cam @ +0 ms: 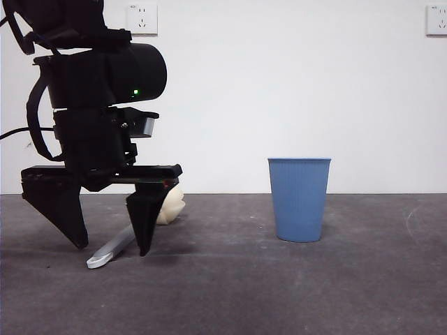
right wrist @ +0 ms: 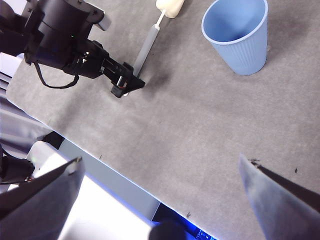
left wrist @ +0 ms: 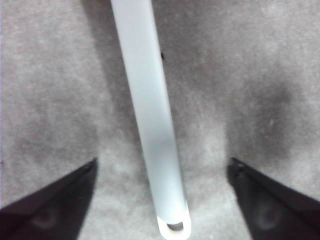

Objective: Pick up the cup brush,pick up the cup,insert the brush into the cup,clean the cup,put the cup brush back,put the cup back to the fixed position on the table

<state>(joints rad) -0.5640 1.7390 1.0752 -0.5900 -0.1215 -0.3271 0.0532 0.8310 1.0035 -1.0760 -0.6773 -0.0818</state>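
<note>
- Brush (cam: 115,248): the left gripper (cam: 112,248) hides much of its handle in the front view — the wrist view crops off the sponge head.
- Left wrist view — blurred at the jaw tips.

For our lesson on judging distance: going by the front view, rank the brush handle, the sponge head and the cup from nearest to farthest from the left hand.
1. Brush handle, between the open left hand jaws.
2. Sponge head, just behind it.
3. Cup, far to the side.

We see a plain white wall (cam: 279,84) at the back. Two white wall sockets sit high on it, one socket (cam: 142,19) near the left and another socket (cam: 436,19) at the far right edge.
</note>
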